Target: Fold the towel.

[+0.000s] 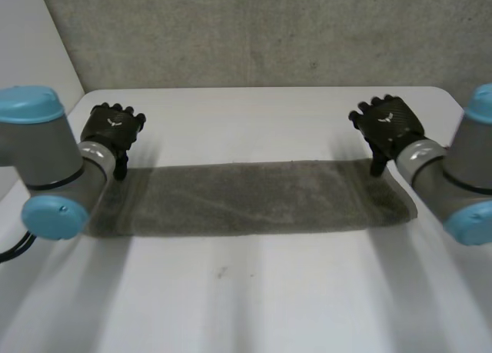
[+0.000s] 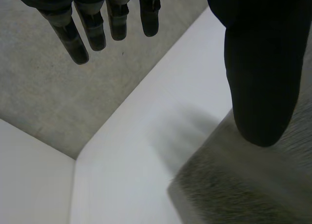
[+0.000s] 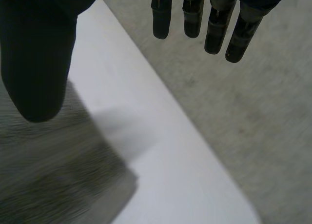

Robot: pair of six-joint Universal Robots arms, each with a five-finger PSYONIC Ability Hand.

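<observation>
A grey towel (image 1: pixel 246 197) lies folded into a long flat strip across the white table (image 1: pixel 246 291). My left hand (image 1: pixel 112 130) hovers over the towel's far left corner (image 2: pixel 195 185), fingers (image 2: pixel 90 31) straight and spread from the thumb (image 2: pixel 263 77), holding nothing. My right hand (image 1: pixel 388 126) hovers over the far right corner (image 3: pixel 112 180), its fingers (image 3: pixel 214 29) likewise straight and apart from the thumb (image 3: pixel 36 63), empty. Both hands are open above the cloth.
A grey concrete wall (image 1: pixel 254 34) stands behind the table's far edge. A pale panel (image 1: pixel 31 45) rises at the left. Bare tabletop lies in front of the towel and behind it.
</observation>
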